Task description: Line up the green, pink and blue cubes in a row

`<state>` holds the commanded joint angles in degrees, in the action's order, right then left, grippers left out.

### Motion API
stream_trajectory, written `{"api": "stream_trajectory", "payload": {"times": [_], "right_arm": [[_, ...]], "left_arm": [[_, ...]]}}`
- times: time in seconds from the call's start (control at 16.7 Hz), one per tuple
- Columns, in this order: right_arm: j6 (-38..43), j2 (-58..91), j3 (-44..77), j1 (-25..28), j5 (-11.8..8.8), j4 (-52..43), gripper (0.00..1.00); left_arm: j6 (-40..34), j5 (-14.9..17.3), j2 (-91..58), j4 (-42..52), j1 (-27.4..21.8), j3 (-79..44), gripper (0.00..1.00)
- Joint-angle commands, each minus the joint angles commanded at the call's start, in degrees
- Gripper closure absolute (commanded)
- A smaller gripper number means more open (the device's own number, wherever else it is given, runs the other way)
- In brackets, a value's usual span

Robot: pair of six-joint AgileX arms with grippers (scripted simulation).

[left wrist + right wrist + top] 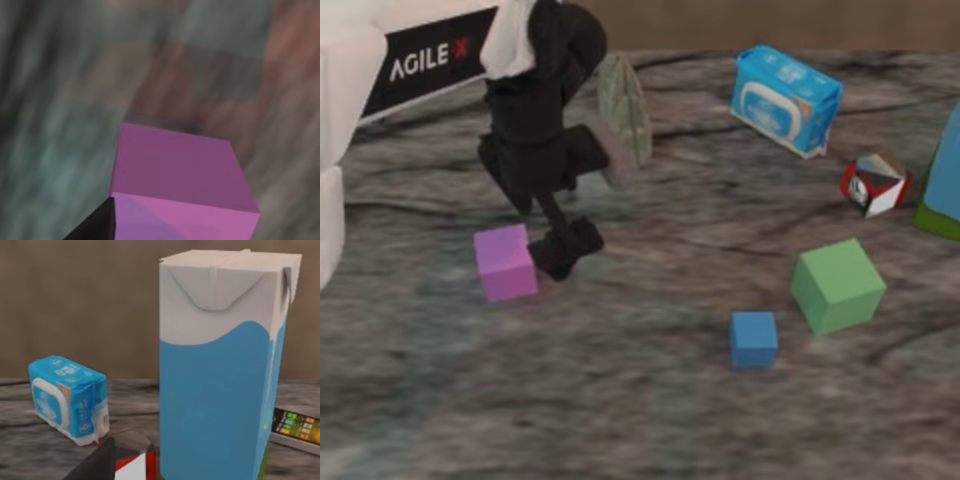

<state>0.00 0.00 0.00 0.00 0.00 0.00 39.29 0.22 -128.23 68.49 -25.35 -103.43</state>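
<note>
The pink cube (505, 262) rests on the table at the left and fills the lower part of the left wrist view (182, 185). My left gripper (548, 255) is down at the cube's right side and open, with one dark fingertip (97, 225) against the cube's edge. The green cube (838, 285) sits at the right, and the smaller blue cube (753, 338) lies just in front of it to its left. My right gripper is parked out of the top view and open; one of its fingers (97, 462) shows in the right wrist view.
A blue-and-white soft packet (785, 98) lies at the back right, and a small red, white and black box (873, 185) in front of it. A tall blue-and-white carton (220, 375) stands at the right edge (945, 180). A greenish folded object (625, 105) sits behind my left arm.
</note>
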Motion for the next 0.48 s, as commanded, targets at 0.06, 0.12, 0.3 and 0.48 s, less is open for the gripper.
{"api": "stream_trajectory", "payload": {"times": [0.06,0.12,0.3,0.48], "right_arm": [[0.0,0.0,0.0,0.0,0.0,0.0,0.0],[0.0,0.0,0.0,0.0,0.0,0.0,0.0],[0.0,0.0,0.0,0.0,0.0,0.0,0.0],[0.0,0.0,0.0,0.0,0.0,0.0,0.0]], "left_arm": [[4.4,0.0,1.1,-0.8,1.5,1.5,0.0],[8.2,0.0,2.2,-1.6,2.9,2.9,0.0],[15.9,-0.1,4.9,-3.5,5.9,5.8,0.0],[18.2,-0.1,5.8,-4.2,6.8,6.7,0.0]]}}
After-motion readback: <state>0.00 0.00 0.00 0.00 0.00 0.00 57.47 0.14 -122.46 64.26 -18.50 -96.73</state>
